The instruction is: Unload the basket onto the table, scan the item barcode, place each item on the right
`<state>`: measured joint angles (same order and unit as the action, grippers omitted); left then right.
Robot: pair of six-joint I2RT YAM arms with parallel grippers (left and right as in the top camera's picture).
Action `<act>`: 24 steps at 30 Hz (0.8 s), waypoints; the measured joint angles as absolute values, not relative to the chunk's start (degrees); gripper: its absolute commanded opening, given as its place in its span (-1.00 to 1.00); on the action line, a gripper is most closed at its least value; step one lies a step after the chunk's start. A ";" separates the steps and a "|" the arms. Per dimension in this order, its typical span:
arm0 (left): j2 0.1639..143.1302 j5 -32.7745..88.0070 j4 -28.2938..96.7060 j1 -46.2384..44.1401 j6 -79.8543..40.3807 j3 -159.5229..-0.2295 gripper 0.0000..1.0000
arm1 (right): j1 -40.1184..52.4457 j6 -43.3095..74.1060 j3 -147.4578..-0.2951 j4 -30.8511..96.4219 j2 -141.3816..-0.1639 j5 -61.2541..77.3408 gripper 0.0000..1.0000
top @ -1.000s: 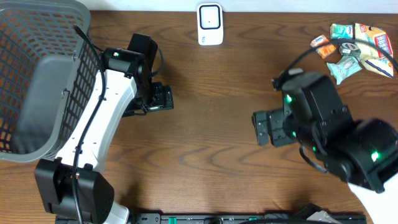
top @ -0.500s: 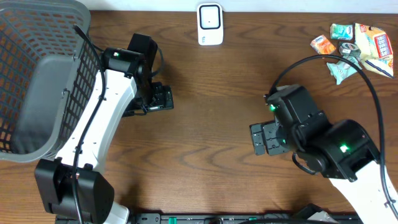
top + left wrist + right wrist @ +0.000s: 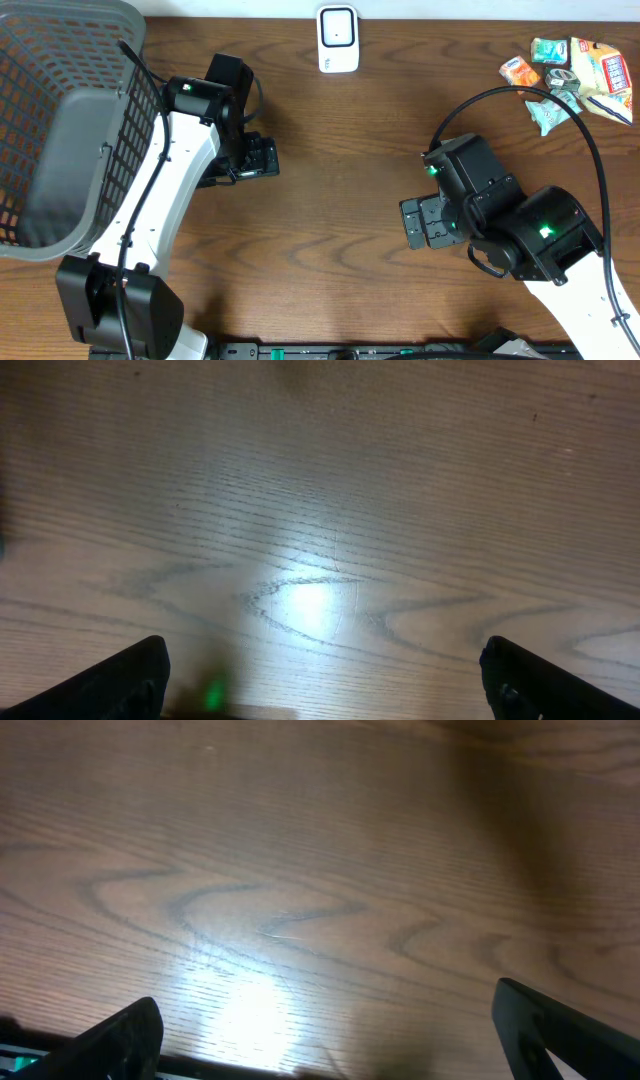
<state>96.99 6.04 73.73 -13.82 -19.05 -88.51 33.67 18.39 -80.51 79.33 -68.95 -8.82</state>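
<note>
The left gripper (image 3: pixel 264 158) and right gripper (image 3: pixel 416 222) hang spread wide over the table (image 3: pixel 340 210), flanking the white scanner (image 3: pixel 338 38), with snack packets (image 3: pixel 565 72) to its right.

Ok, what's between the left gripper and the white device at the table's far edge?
Only bare wooden table lies between the left gripper and the white device; the overhead view shows it.

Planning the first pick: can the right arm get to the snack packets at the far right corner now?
Probably yes: the right pincer is open and empty. It points away from the snack packets, but only bare table lies between.
</note>
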 measured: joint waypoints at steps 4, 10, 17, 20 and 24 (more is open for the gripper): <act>96.99 6.04 73.73 -13.82 -19.05 -88.51 0.95 | 33.67 18.39 -80.51 79.50 -68.95 -8.82 0.99; 96.99 6.04 73.76 -13.82 -19.05 -88.51 0.95 | 33.67 18.39 -80.51 79.61 -68.95 -8.75 0.99; 96.99 6.04 73.73 -13.82 -19.05 -88.51 0.95 | 33.41 18.39 -80.51 79.53 -68.95 -8.40 0.98; 96.99 6.04 73.76 -13.82 -19.05 -88.51 0.95 | 31.57 18.31 -80.49 79.29 -68.86 -8.12 0.99; 96.99 6.04 73.73 -13.82 -19.05 -88.51 0.95 | 27.88 18.20 -79.81 77.91 -67.66 -7.25 0.99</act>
<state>96.99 6.04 73.73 -13.82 -19.05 -88.51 27.88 18.20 -79.81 77.91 -67.66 -7.25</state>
